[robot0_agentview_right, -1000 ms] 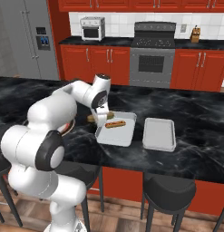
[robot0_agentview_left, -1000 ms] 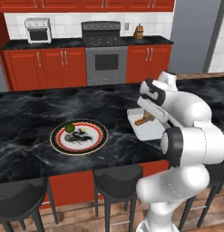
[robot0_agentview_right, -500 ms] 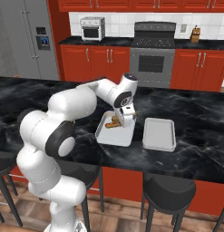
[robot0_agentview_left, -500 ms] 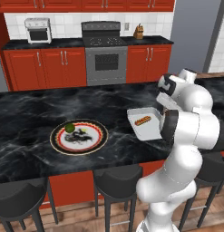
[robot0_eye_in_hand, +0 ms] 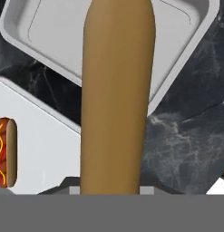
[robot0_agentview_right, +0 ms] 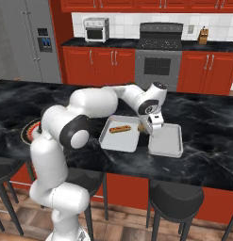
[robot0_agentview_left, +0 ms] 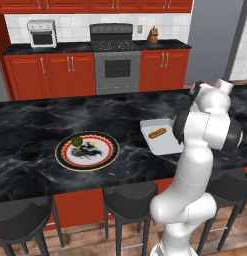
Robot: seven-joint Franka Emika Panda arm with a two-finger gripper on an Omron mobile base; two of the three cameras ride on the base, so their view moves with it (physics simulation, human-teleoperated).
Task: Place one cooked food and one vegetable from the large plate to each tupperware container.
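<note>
1. The large round plate (robot0_agentview_left: 87,151), red ring and dark patterned rim, sits toward the worktop's left end with a green vegetable (robot0_agentview_left: 76,140) left on it.
2. The first light-grey rectangular tupperware tray (robot0_agentview_right: 119,133), mid-worktop, already carries a hot dog (robot0_agentview_right: 120,128).
3. The gripper (robot0_agentview_right: 153,126) pinches a long tan-brown cooked food (robot0_eye_in_hand: 117,90) at the empty second grey tray (robot0_agentview_right: 166,140), likely for release.

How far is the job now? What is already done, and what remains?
Done: a hot dog lies in one tray.
In hand: the gripper holds a long brown food piece above the edge of the other tray, which holds nothing yet.
Left: set this piece down there, then bring a vegetable to each tray. One green vegetable lies on the plate.
</note>
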